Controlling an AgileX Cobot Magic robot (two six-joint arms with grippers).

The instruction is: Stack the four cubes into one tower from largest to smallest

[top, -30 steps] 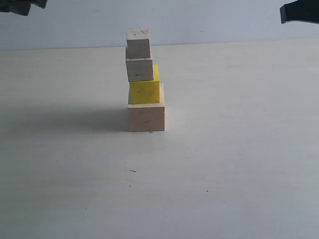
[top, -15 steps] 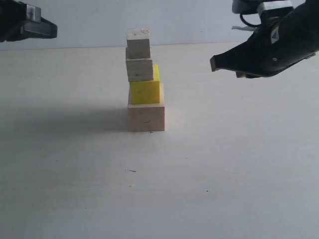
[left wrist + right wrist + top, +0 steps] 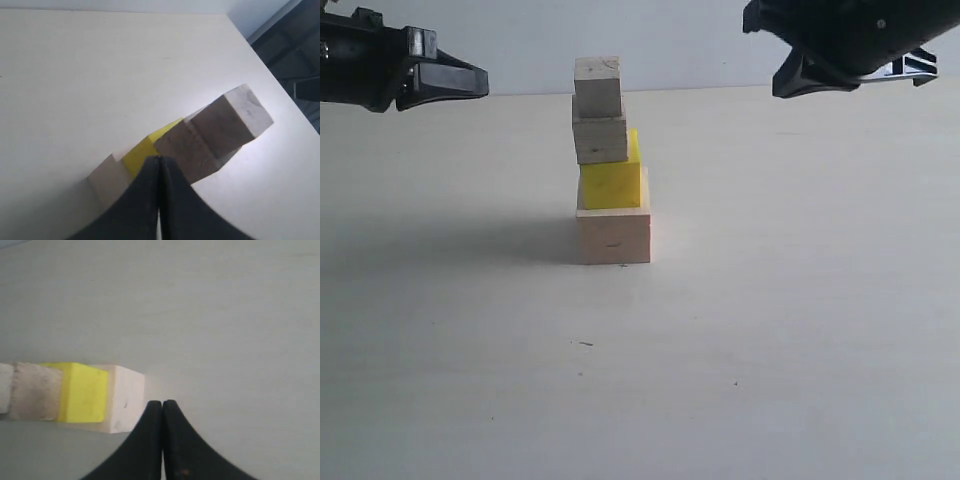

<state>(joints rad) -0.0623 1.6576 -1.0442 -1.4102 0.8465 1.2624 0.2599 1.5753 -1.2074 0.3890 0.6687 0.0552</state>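
Observation:
The four cubes stand as one tower in the middle of the table: the largest pale wood cube (image 3: 614,236) at the bottom, the yellow cube (image 3: 611,182) on it, a medium wood cube (image 3: 600,140) above, and the smallest wood cube (image 3: 598,87) on top. The upper two sit shifted a little left. My left gripper (image 3: 480,80) hovers shut at upper left, apart from the tower. My right gripper (image 3: 778,88) hangs shut at upper right, also apart. The left wrist view shows the tower (image 3: 200,140) beyond the shut gripper (image 3: 159,159). The right wrist view shows the largest cube (image 3: 125,397) beside the shut gripper (image 3: 162,402).
The pale table (image 3: 800,330) spreads wide around the tower, with a few small dark specks (image 3: 585,343) in front. A light wall (image 3: 680,40) runs behind. In the left wrist view the table's edge (image 3: 280,85) and dark floor lie past the tower.
My left gripper has come in from the upper left corner toward the tower. The right arm swung in and came down at the upper right. The tower has not moved.

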